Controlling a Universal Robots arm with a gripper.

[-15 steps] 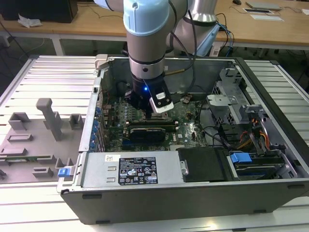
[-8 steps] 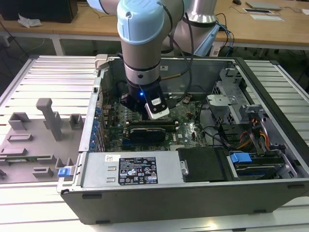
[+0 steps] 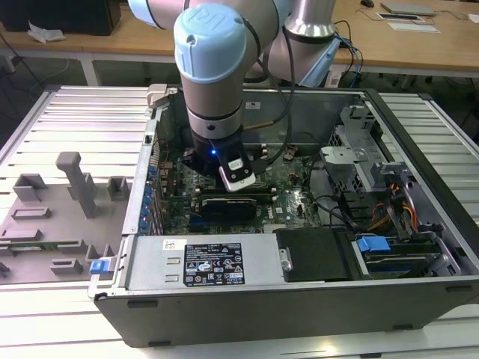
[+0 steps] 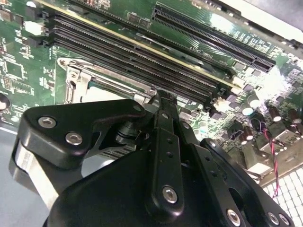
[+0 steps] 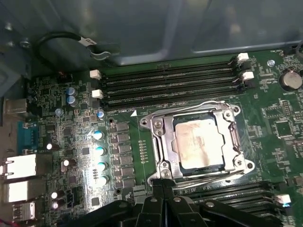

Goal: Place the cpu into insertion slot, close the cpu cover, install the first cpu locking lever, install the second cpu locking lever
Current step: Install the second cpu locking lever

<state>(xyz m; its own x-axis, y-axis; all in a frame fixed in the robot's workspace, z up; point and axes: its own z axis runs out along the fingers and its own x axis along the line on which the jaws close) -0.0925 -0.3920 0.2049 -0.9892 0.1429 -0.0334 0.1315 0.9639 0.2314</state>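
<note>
The cpu [image 5: 199, 144], a pale silvery square, lies in the insertion slot [image 5: 201, 169] on the green motherboard. The cpu cover [image 5: 162, 142], a dull metal frame, lies flat around it with the chip showing through its window. Thin wire levers [image 5: 203, 177] run flat along the frame's edges. My gripper [image 5: 164, 185] is shut, its black fingertips right at the socket's edge, by a lever end; nothing shows between them. In the second wrist view the gripper [image 4: 160, 97] points at a corner of the cover [image 4: 80, 78]. In the exterior view my arm [image 3: 213, 90] reaches down into the open computer case.
Long black memory slots [image 5: 170, 85] flank the socket on two sides. Capacitors [image 5: 99, 156] and rear ports [image 5: 19, 168] stand nearby. The case's steel wall [image 3: 314, 112], drive cage [image 3: 352, 149], cables [image 3: 389, 209] and power supply [image 3: 202, 262] surround the board. A grey fixture tray [image 3: 60, 217] lies at the exterior view's left.
</note>
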